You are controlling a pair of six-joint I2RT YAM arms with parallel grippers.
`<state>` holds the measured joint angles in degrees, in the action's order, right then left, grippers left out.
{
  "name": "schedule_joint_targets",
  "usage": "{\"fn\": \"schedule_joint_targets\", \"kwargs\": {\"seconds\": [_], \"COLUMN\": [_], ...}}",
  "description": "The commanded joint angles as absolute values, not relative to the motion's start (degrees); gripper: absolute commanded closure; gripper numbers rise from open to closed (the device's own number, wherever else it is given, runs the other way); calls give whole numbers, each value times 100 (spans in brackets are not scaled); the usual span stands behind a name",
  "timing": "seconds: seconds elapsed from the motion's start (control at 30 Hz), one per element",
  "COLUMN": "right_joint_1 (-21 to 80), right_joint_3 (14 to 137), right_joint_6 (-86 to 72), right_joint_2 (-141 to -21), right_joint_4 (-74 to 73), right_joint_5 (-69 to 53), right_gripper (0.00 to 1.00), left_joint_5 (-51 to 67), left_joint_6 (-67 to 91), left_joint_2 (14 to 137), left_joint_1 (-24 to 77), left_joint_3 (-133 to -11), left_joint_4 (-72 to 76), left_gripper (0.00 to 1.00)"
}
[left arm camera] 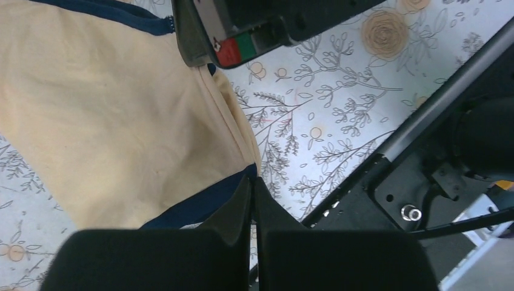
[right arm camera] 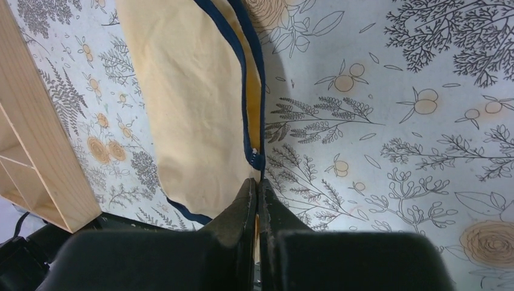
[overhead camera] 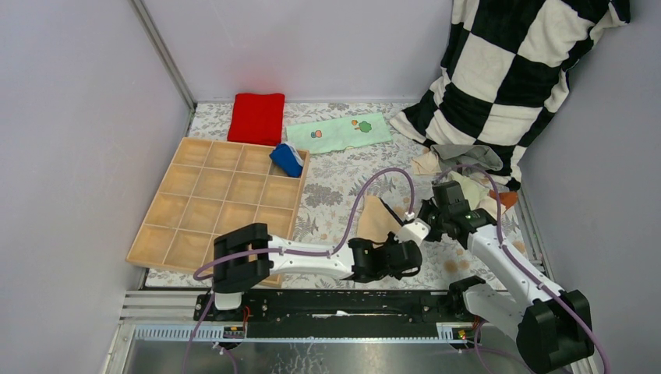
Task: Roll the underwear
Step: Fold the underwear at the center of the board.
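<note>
A tan underwear with dark navy trim (overhead camera: 377, 220) hangs between my grippers, just over the floral cloth. My left gripper (overhead camera: 399, 248) is shut on its near corner; in the left wrist view the tips (left arm camera: 253, 180) pinch the navy trim of the tan fabric (left arm camera: 109, 121). My right gripper (overhead camera: 407, 228) is shut on the piece's right edge; in the right wrist view tan fabric (right arm camera: 188, 103) shows between the closed tips (right arm camera: 257, 182). A rolled blue striped underwear (overhead camera: 287, 160) sits in a tray cell. Several more underwear lie heaped (overhead camera: 468, 167) at the right.
A wooden tray of compartments (overhead camera: 195, 210) stands on the left, its corner in the right wrist view (right arm camera: 36, 157). A red folded cloth (overhead camera: 256, 117) and a mint printed cloth (overhead camera: 339, 132) lie at the back. A black-and-white checkered blanket (overhead camera: 514, 70) hangs at the back right.
</note>
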<state>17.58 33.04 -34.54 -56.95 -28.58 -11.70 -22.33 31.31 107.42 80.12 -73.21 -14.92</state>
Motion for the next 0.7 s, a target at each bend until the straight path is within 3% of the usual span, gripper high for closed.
{"fn": "schedule_joint_targets", "kwargs": {"seconds": [0.0,0.67], "right_joint_1": [1728,1762], "right_joint_3": [3683,4160], "right_joint_6": [-3309,-3501], "right_joint_2": [-5531,-6165], "right_joint_4": [-3313,-3251], "right_joint_5": [-1075,-1604], "right_gripper": [100,100], "left_joint_5": [-1928,-1403], "left_joint_6": [3402,4453], "left_joint_2": [10468,9490], "left_joint_1": [8052,7509], "left_joint_3": [-7201,-5593], "left_joint_4": [-1012,256], "left_gripper": [100,100]}}
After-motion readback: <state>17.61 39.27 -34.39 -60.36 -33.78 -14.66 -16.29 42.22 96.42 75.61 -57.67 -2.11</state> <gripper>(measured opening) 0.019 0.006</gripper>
